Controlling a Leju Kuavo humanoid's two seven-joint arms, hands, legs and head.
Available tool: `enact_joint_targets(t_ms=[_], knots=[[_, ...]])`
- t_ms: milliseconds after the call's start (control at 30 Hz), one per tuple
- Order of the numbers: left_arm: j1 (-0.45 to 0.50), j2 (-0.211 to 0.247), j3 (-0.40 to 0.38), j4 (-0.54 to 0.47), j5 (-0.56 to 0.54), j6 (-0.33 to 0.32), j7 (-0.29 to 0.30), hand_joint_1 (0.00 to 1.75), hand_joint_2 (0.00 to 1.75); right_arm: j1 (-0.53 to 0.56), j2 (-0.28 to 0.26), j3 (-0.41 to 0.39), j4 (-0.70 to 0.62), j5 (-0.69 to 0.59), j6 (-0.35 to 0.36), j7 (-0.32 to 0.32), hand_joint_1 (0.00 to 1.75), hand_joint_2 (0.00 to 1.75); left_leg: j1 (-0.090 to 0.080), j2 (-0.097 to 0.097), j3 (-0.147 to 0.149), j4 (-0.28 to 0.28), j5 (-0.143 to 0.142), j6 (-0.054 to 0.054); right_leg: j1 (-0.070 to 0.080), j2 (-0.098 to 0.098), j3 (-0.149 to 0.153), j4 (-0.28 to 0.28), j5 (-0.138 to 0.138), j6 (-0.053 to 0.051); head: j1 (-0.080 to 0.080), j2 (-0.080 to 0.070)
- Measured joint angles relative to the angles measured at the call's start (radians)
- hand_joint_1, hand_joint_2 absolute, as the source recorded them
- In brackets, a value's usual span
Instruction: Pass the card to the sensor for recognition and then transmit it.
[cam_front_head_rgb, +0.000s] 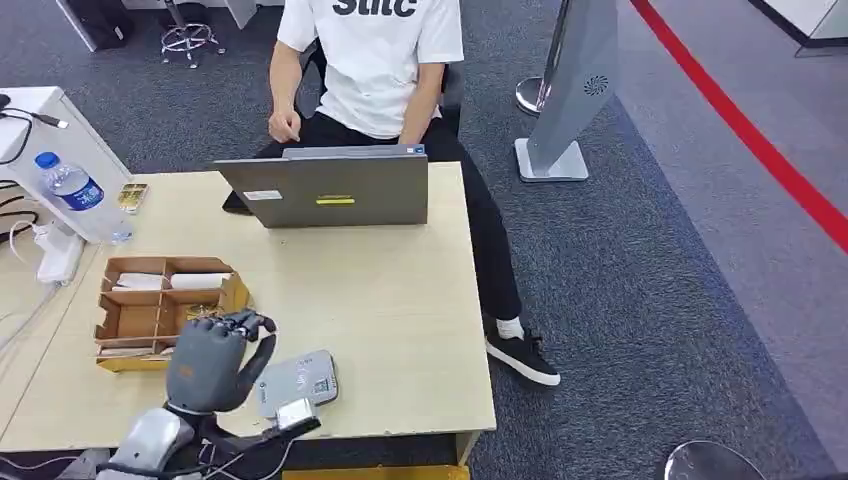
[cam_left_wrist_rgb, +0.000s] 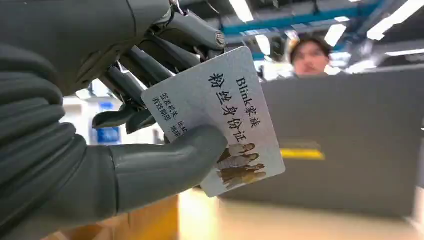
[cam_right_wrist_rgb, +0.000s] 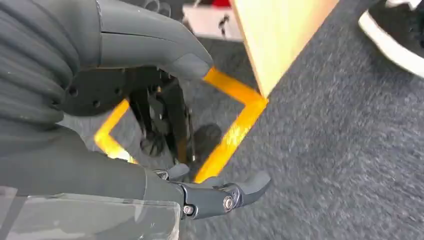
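Fingers (cam_left_wrist_rgb: 150, 60) and thumb (cam_left_wrist_rgb: 165, 165) of our left hand (cam_front_head_rgb: 212, 358) pinch the card (cam_left_wrist_rgb: 220, 117): in the left wrist view the thumb presses one face of the pale card, printed with dark characters and a small picture of people, while the darker fingers back it from behind. We hold that hand raised over the near left part of the wooden table (cam_front_head_rgb: 400, 300), between the cardboard organizer (cam_front_head_rgb: 160, 310) and the sensor (cam_front_head_rgb: 297, 383), a flat grey device lying near the table's front edge just beside the hand. From the head view the card itself is hidden behind our hand, so we cannot tell whether it sits over the sensor or beside it. Our right hand (cam_right_wrist_rgb: 165, 125) hangs low beside the table, over grey carpet and a strip of yellow tape (cam_right_wrist_rgb: 235, 130); its thumb and fingers are spread and hold nothing. Farther along the table a grey laptop (cam_front_head_rgb: 335, 188) stands open with its lid turned toward us, and a person (cam_front_head_rgb: 375, 60) in a white shirt sits behind it. Off to the far left a water bottle (cam_front_head_rgb: 72, 186) with a blue cap stands upright on the wooden table.
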Motion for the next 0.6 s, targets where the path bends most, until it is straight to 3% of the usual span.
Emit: enact_joint_targets(t_ms=[100,167,400,467,600], knots=[[0.027,-0.025,-0.026,0.000,0.045,-0.075,-0.031,1.75,1.75,-0.019,-0.013,0.022,0.089,0.038,-0.036,-0.077,0.00,1.75,0.000,-0.001,0.000,0.000,0.000,0.000,0.000,-0.001,0.001,0.000,0.000,0.000,0.000,0.000],[0.038,-0.035,-0.050,0.001,0.049,-0.130,-0.037,1.75,1.75,-0.028,-0.021,0.035,0.149,0.051,-0.050,-0.082,0.00,1.75,0.000,-0.002,0.000,0.000,0.000,0.000,0.000,-0.002,0.001,0.000,0.000,0.000,0.000,0.000],[0.075,-0.052,-0.077,0.006,0.053,-0.148,-0.030,1.75,1.75,-0.031,-0.032,0.042,0.232,0.068,-0.085,-0.063,0.00,1.75,0.000,-0.003,0.000,0.000,0.001,0.001,0.000,-0.002,0.001,0.000,0.000,0.000,-0.002,0.000],[0.081,-0.055,-0.077,0.011,0.036,-0.146,-0.004,1.75,1.75,-0.033,-0.035,0.042,0.239,0.081,-0.093,-0.058,0.00,1.75,0.000,-0.003,0.000,0.000,0.001,0.001,0.000,-0.002,0.001,0.000,0.000,0.000,-0.002,0.000],[0.095,-0.057,-0.069,0.033,0.017,-0.139,0.112,1.75,1.75,-0.041,-0.051,0.043,0.274,0.136,-0.125,-0.070,0.00,1.75,0.000,-0.003,0.000,0.000,0.001,0.001,0.000,-0.003,0.001,0.000,0.000,0.000,-0.002,0.000]])
